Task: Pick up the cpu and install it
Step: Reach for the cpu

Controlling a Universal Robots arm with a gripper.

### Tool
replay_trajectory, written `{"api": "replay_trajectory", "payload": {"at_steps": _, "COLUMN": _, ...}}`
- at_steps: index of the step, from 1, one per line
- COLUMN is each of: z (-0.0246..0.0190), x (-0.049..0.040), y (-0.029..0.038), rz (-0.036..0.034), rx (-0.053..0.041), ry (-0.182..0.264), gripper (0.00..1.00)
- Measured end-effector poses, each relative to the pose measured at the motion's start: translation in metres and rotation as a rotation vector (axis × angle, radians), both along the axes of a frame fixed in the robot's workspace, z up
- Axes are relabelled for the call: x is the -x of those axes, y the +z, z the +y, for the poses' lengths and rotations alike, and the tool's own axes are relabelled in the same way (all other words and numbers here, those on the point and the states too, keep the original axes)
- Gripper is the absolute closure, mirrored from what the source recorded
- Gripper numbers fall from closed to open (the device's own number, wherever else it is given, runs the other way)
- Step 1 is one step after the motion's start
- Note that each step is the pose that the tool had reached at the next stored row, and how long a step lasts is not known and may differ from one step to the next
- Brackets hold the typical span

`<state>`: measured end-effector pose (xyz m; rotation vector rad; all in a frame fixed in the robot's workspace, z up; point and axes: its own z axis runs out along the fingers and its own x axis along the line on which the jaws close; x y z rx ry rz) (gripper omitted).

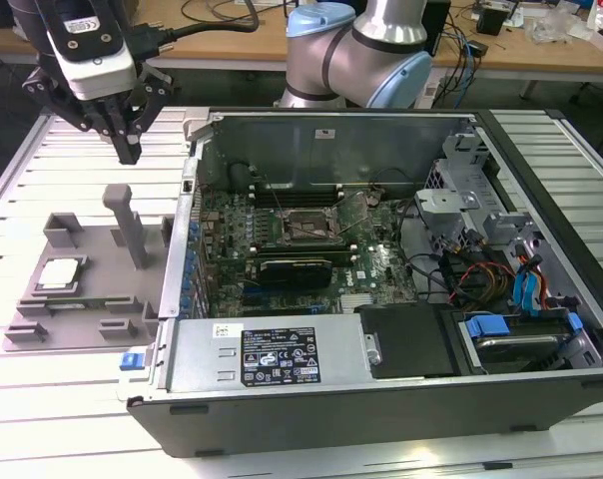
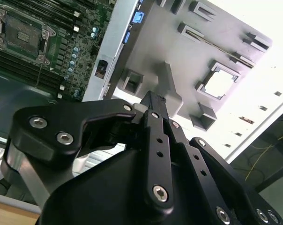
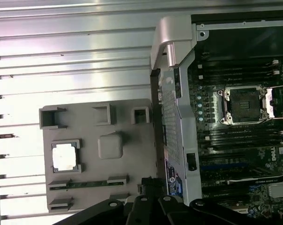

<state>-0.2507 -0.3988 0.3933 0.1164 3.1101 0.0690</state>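
The cpu, a small pale silver square, lies in a recess of the grey plastic tray on the exterior view's left. Both wrist views show the cpu bright in the tray. My gripper hangs above the tray's far side, well above the cpu and off toward the computer case. Its black fingers meet at the tips, shut on nothing, as the second wrist view shows. The dark socket frame sits bare on the motherboard.
A tall grey post rises from the tray under the gripper. The open computer case lies on the slatted metal table, with a black ribbed block, cables and a drive cage inside. The arm's base stands behind.
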Motion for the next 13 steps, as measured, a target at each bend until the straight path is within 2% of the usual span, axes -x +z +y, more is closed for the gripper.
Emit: {"api": "replay_trajectory", "payload": {"at_steps": 13, "z": 0.0000, "x": 0.0128, "y": 0.0000, "rz": 0.0001, "rx": 0.0000, "ry": 0.000, "gripper": 0.89}}
